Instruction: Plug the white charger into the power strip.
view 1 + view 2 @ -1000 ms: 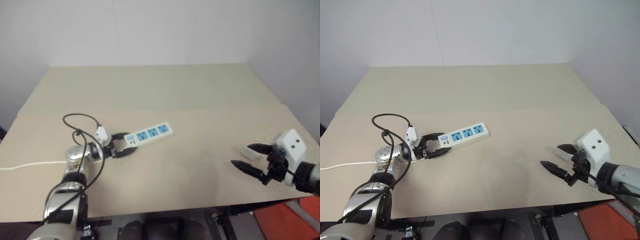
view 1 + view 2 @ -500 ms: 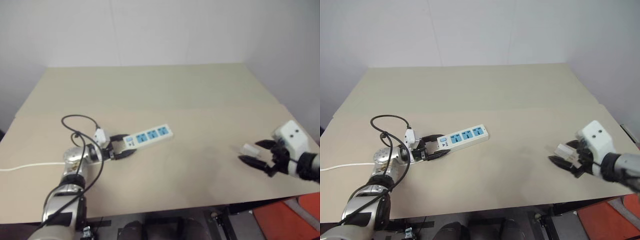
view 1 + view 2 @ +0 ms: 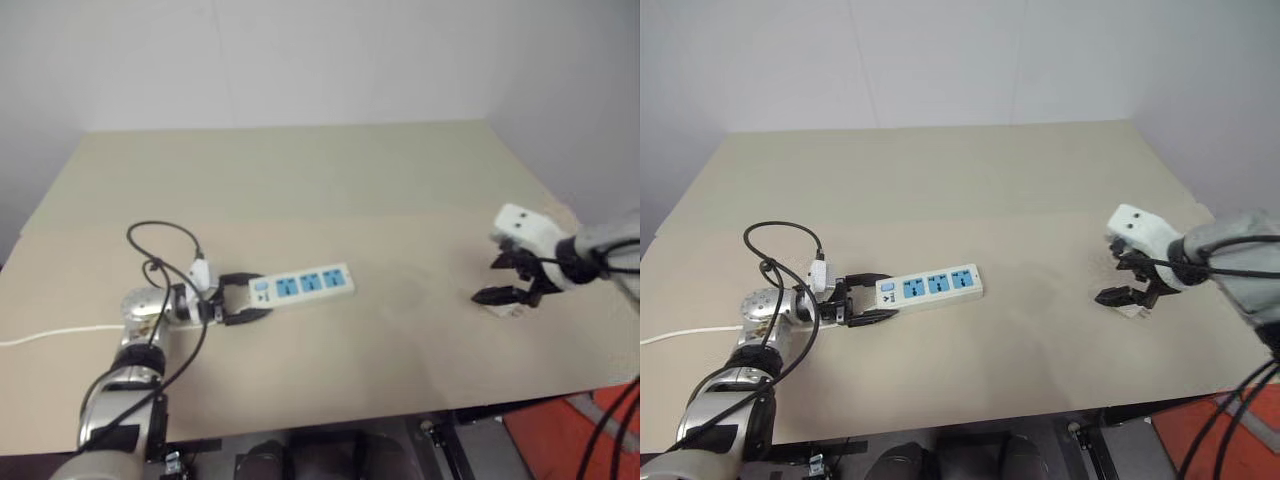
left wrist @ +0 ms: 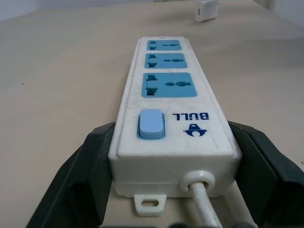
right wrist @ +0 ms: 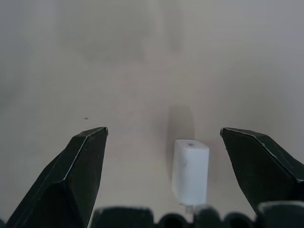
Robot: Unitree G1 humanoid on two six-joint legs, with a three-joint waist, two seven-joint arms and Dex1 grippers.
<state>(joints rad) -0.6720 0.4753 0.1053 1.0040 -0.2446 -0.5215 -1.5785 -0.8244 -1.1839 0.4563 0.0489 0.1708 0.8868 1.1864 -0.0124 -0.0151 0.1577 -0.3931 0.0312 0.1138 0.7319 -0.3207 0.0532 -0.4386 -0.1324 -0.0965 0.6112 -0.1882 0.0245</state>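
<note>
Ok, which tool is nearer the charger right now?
The right. The right tool is open, with the charger lying on the table between its fingers. The left tool is across the table, shut on the switch end of the power strip.

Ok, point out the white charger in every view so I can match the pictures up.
Left eye view: white charger lies on the table at the right, under the right gripper.
Right eye view: same spot, white charger at the right.
Left wrist view: far off, past the power strip.
Right wrist view: between the open black fingers.
Shared landmark: the right gripper above it.
</note>
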